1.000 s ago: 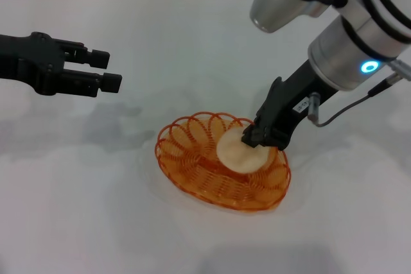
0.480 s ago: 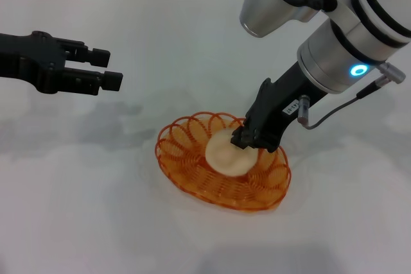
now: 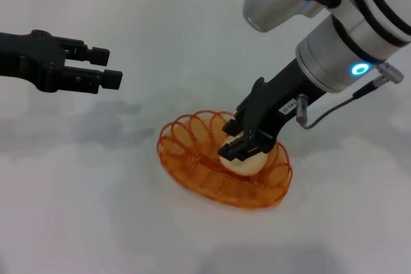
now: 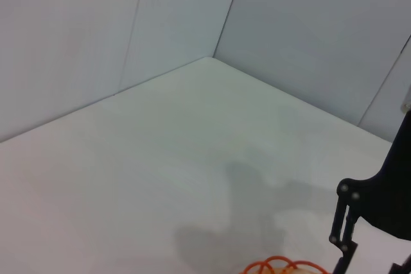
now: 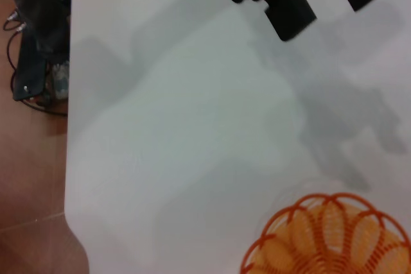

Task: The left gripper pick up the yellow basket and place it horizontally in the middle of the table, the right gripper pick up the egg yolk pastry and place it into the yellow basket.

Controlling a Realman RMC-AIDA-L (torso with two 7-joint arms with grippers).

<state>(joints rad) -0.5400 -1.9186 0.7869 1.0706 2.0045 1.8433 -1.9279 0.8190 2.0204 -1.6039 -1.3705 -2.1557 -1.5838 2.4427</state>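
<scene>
Right gripper (image 3: 242,147) jaws closed on the egg yolk pastry (image 3: 247,162), low inside the yellow basket (image 3: 192,158) mid-surface, likely for release; left gripper (image 3: 103,67) parked apart above the surface (image 3: 96,210), jaws parted, empty.

The right arm is built of broad silver-grey cylinders joined by a black band, with white sections toward 2 o'clock in the head view. A small ring light glows cyan on its lowest silver segment. From there a slim black wrist link runs to the right pincer (image 3: 243,147), matte black with two blocky fingers; a white label with dark print sits on the link. A thin grey cable loops from a metal plug beside it. The left pincer (image 3: 103,67) is all matte black, boxy, with two square-tipped fingers and small screws.
</scene>
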